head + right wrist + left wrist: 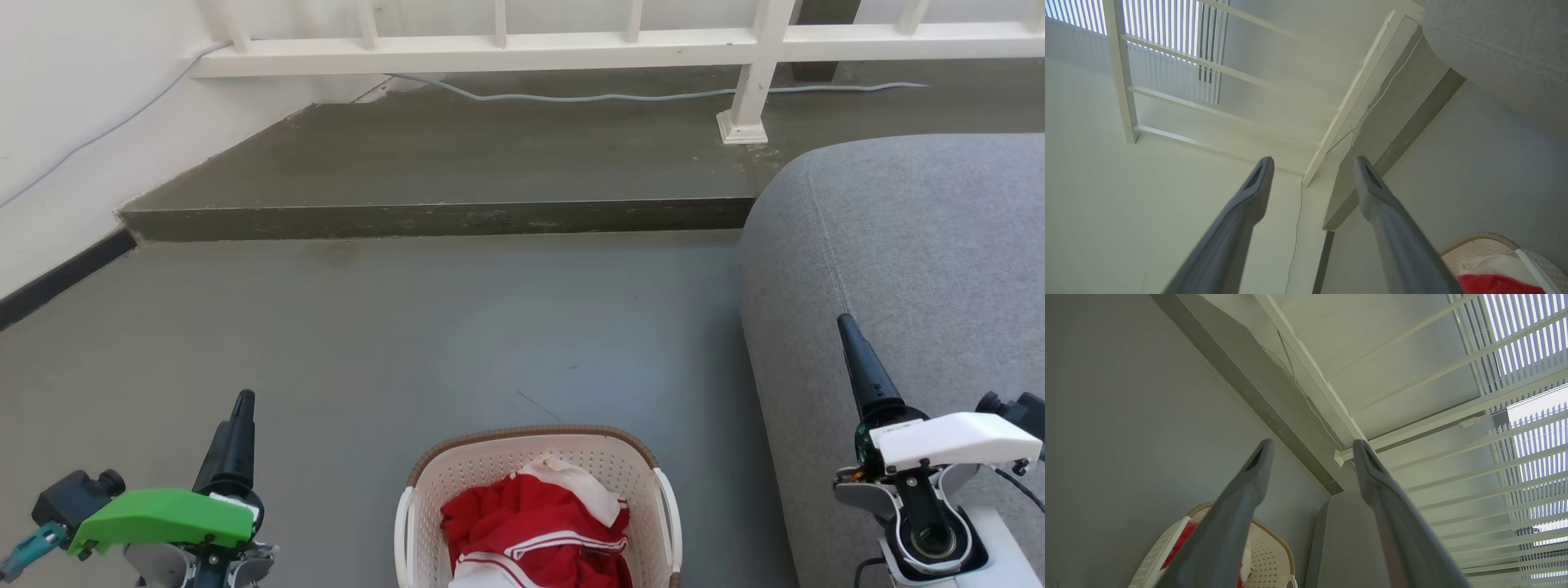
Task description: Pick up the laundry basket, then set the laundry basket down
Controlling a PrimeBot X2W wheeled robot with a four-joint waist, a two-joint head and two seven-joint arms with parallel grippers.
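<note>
Laundry basket (478, 474), grey floor (408, 343) — perhaps concrete, sofa (914, 245) near

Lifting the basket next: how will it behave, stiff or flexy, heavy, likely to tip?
Probably light: the laundry basket is perforated plastic holding a soft red-and-white garment. Walls may flex if squeezed, so the white side handles look safer. The load lies within the walls, so tipping seems unlikely.

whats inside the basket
The basket holds bunched red cloth with white stripes, and a white piece on top. The cloth covers the basket's floor, so anything beneath it cannot be seen.
</note>
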